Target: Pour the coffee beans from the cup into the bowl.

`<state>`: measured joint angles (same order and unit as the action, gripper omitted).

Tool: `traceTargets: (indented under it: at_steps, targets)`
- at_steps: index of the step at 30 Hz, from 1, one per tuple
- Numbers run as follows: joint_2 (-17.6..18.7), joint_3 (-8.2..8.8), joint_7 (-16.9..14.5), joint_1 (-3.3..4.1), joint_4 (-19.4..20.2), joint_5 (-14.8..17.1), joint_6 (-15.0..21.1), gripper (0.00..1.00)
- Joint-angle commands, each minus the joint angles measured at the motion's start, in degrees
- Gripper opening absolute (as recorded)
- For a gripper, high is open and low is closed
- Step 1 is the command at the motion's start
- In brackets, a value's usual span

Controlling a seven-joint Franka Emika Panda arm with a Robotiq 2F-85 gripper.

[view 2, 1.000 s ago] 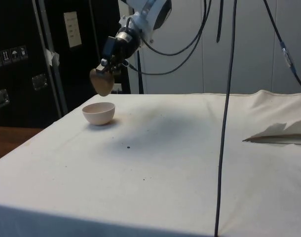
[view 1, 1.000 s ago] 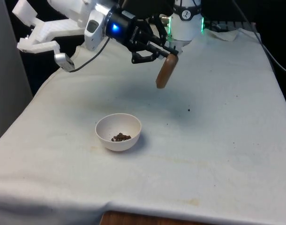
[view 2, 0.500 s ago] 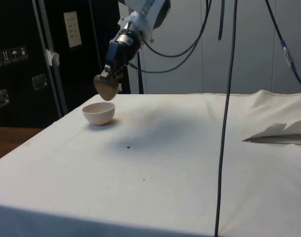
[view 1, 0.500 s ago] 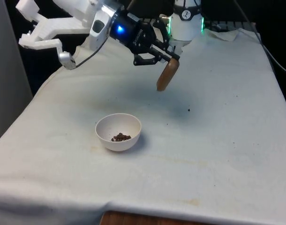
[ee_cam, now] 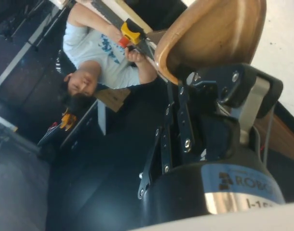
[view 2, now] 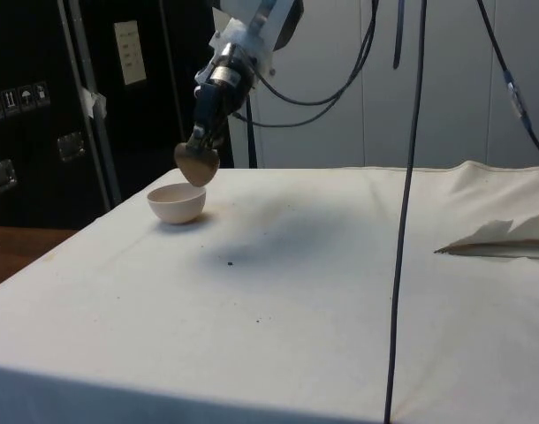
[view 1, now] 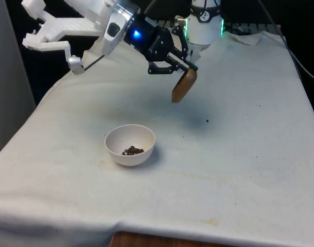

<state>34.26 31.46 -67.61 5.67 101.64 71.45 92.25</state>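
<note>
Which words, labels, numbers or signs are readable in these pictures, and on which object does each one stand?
"ROBO": dark letters, cut off by the picture's edge, on the gripper body in the wrist view; a line below begins "I-1" and is cut off too.
Pale label on the dark cabinet, side view: too small to read.
Small symbol stickers on the cabinet: pictograms, too small to make out.
The wooden cup and white bowl carry no text.

A white cloth (view 1: 239,154) covers my bench, rumpled at one far corner (view 2: 504,237). In my wrist view, a person in a light T-shirt (ee_cam: 96,45) sits beyond it.

White arm (view 1: 69,20), black jaws, dangling black cables (view 2: 402,177)
</note>
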Motion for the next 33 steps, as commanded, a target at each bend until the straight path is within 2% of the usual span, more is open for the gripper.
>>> traceTargets:
  at_steps: [1, 7, 8, 9, 10, 16, 17, 18, 25, 26, 27, 33]
  targets:
    - [-0.8, 0.34, -0.06, 0.92, 0.97, -0.8, 1.78, 0.0]
    - [-1.66, -0.63, -0.57, 0.92, 1.89, -3.09, 3.9, 0.0]
    - [-1.03, -0.92, -0.57, 0.17, 1.03, -2.41, 2.29, 0.0]
    - [-1.66, -0.63, -0.57, 0.92, 1.89, -3.09, 3.9, 0.0]
    - [-1.89, -0.86, -0.69, 0.97, 2.12, -3.84, 4.41, 0.0]
    - [-2.69, -1.66, -1.03, 1.15, 3.04, -6.07, 6.47, 0.0]
    - [-2.18, -2.06, -1.09, 0.34, 2.29, -5.79, 5.16, 0.0]
    - [-2.81, -1.78, -1.03, 1.15, 3.15, -6.42, 6.76, 0.0]
    - [-3.78, -2.92, -1.09, 1.2, 4.18, -9.0, 9.22, 0.0]
    - [-3.27, -3.38, -1.2, 0.46, 3.55, -8.77, 8.02, 0.0]
    - [-3.9, -3.09, -1.09, 1.2, 4.35, -9.28, 9.57, 0.0]
    - [-4.81, -4.24, -0.97, 1.15, 5.44, -11.63, 11.86, 0.0]
